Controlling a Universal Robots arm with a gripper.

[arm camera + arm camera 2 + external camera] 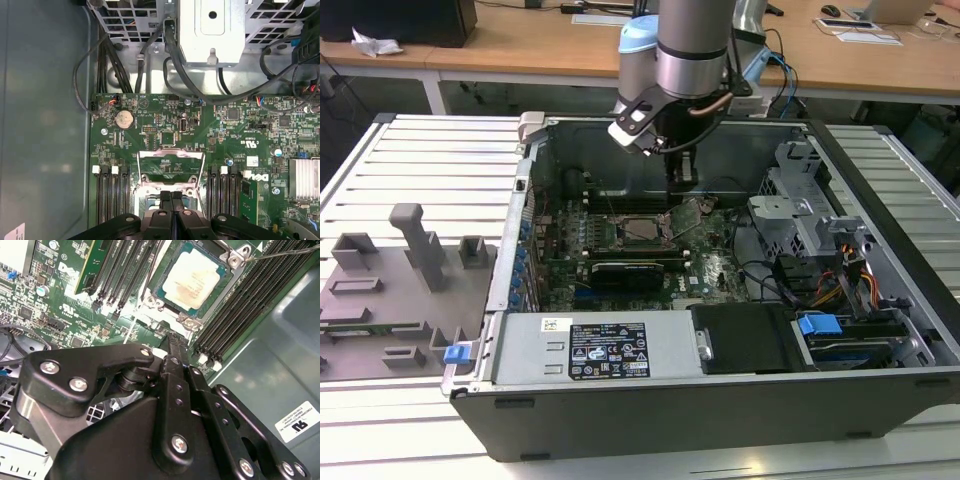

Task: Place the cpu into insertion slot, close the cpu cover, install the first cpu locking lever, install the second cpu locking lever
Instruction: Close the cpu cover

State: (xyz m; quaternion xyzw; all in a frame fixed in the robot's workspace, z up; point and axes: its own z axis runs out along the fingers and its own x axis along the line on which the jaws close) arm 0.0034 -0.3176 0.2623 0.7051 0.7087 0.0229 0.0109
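Observation:
The cpu [194, 281], a pale silver square, lies flat inside the insertion slot [186, 321] on the green motherboard; the exterior view shows the cpu [642, 230] in the middle of the board. The cpu cover [171, 153] stands raised and open beside the slot, seen tilted up in the exterior view as cpu cover [689, 213]. My gripper [171, 198] is shut with nothing between its fingers. It hangs over the slot's edge on the cover's side, gripper [672, 195], clear of the chip. A thin locking lever [280, 252] runs past the slot's corner.
The open computer case [620, 395] walls in the board. Black memory slots [109, 197] flank the socket on both sides. A drive cage [800, 215] and cable bundles [820, 285] sit to the exterior view's right. A grey fixture tray [400, 290] lies outside the case at its left.

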